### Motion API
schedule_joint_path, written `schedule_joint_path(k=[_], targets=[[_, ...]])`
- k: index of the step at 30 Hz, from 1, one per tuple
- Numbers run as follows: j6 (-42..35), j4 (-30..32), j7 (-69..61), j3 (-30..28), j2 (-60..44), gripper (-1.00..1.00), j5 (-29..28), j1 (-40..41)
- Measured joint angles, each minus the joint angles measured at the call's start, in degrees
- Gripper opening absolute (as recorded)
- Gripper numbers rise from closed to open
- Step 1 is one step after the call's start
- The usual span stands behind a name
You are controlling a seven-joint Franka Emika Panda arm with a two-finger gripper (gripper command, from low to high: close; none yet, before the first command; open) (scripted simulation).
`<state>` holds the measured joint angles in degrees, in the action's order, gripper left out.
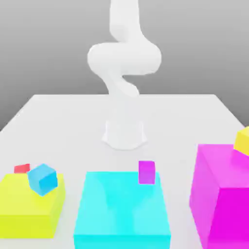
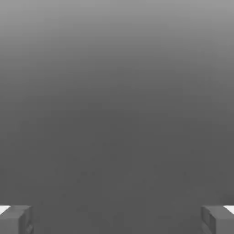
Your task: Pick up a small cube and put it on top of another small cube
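The white Franka arm point(image 1: 124, 68) stands on its round base at the centre of the exterior view, rising from the pale grey desk point(image 1: 63, 116) and bending out of the top of the frame. In the hand view the tool point(image 2: 117, 219) appears as two grey fingertips point(image 2: 16, 219) at the lower corners of the frame, set wide apart with nothing between them, against a plain grey background. The tiny plain bright red cube point(image 1: 22, 168) sits at the lower left of the exterior view, on the desk behind the large yellow block point(image 1: 26, 209), partly hidden by it. The small plain sky-blue cube point(image 1: 43, 179) is on the yellow block, in front of the red cube toward the exterior view's right, and is rotated so that a corner faces the camera. At the lower centre of the frame lies the large flat cyan block point(image 1: 121, 214), with the small magenta cube point(image 1: 146, 172) standing at its far edge toward the exterior view's right. At the lower right stands the large magenta block point(image 1: 221, 199), taller than the other two blocks, carrying the small yellow cube point(image 1: 242, 141) on its top face at the right edge of the frame.
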<state>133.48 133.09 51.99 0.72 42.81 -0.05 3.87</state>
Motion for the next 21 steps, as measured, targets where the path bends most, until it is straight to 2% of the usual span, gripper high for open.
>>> schedule_joint_path(k=[21], targets=[[14.3, 11.0, 53.6, 3.1, -25.5, 0.0, -3.0, 29.0]])
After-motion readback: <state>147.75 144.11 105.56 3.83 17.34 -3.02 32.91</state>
